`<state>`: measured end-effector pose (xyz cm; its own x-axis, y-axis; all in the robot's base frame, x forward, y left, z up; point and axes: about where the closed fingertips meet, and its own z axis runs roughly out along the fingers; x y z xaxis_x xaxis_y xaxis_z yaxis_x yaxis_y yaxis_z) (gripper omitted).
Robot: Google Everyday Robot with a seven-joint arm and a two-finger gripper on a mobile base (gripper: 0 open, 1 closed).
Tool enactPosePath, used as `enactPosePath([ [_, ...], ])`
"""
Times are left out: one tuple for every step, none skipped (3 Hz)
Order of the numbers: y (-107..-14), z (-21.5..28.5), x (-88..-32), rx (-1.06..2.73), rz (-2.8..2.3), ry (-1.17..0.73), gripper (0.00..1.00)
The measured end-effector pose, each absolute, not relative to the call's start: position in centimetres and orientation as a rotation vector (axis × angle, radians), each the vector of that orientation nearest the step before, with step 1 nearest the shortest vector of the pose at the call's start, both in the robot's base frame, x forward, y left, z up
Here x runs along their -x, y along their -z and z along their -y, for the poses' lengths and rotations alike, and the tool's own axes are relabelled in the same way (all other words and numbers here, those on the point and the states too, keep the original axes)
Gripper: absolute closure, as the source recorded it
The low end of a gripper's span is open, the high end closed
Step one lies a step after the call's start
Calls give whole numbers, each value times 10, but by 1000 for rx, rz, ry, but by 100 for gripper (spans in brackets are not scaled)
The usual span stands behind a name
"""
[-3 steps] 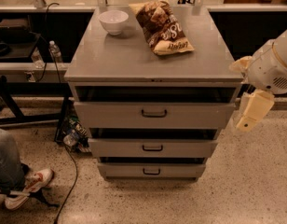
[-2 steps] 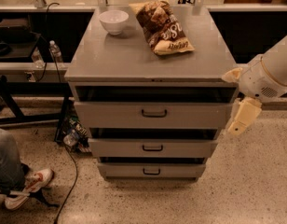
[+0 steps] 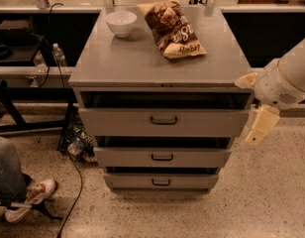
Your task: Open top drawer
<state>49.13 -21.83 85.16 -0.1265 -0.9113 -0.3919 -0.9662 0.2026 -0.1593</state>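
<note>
The top drawer (image 3: 162,123) is the tallest grey front panel of the grey metal cabinet, with a dark bar handle (image 3: 164,120) at its middle. A dark gap shows above the panel. My gripper (image 3: 254,103) hangs at the cabinet's right front corner, level with the top drawer and well right of the handle. It is open and empty: one cream finger (image 3: 261,125) points down, and the other finger (image 3: 245,79) sits by the cabinet top's corner. It touches nothing that I can see.
Two shorter drawers (image 3: 162,156) (image 3: 161,181) sit below. A white bowl (image 3: 121,23) and a chip bag (image 3: 172,29) lie on the cabinet top (image 3: 142,58). A person's leg and shoe (image 3: 28,197) are at the lower left, with a cable and bottles (image 3: 76,145) by the cabinet's left side.
My gripper and arm have shifted a little left and down, closer to the cabinet's right front corner. The drawers have not moved.
</note>
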Motion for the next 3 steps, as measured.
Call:
enactPosePath([
  [-840, 230, -492, 1831, -2040, -196, 0],
  [-822, 246, -499, 1914, -1990, -190, 0],
  [-795, 256, -510, 2001, -1957, -147, 0],
])
